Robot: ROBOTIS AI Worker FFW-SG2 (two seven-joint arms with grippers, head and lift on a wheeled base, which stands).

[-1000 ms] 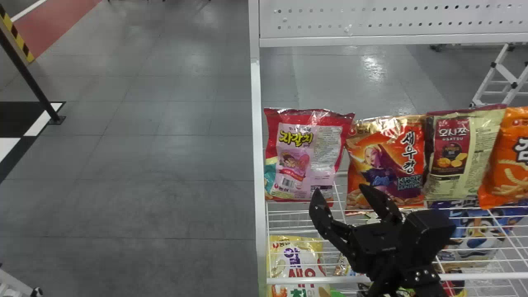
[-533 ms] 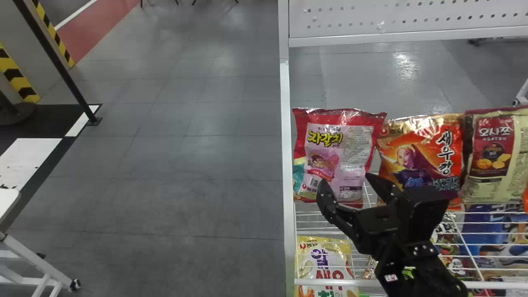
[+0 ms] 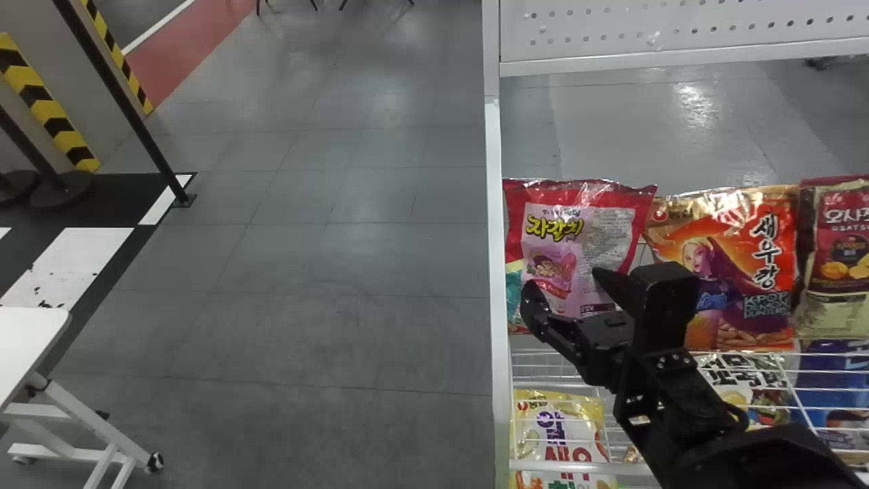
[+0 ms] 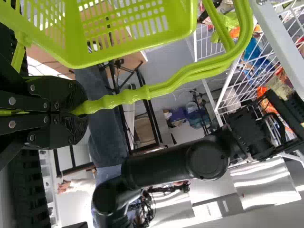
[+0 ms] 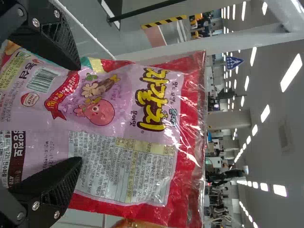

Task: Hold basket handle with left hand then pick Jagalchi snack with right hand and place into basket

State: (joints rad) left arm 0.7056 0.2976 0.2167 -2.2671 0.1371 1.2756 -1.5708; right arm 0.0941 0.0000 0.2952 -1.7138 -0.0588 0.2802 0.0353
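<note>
Head view put your R gripper (image 3: 563, 280) right at the lower front of the Jagalchi snack (image 3: 587, 234), fingers spread w/ the bag's lower part between them; whether either one touched the film, you couldn't tell. The snack stood upright on the wire shelf (image 3: 567, 466), next to the white post (image 3: 497, 272), w/ the orange shrimp-cracker bag (image 3: 736, 292) just beside it on the other side. L wrist view had your L gripper (image 4: 81, 111) clamped on the green basket handle (image 4: 156, 89), the basket (image 4: 90, 60) hanging from it. So the step was the approach & grasp, prob. the trickiest bit. You needed the fingers square to the bag & centred, b/c the post left little room on one side & the neighbour could've snagged on the other. A straight push in, then a slow, even squeeze to bunch enough film, was the way; too shallow a pinch & it'd likely slip, too hard & it might pop. After that, you'd want it lifted clear of the wires before backing out, L arm kept steady w/ the basket mouth up.
</note>
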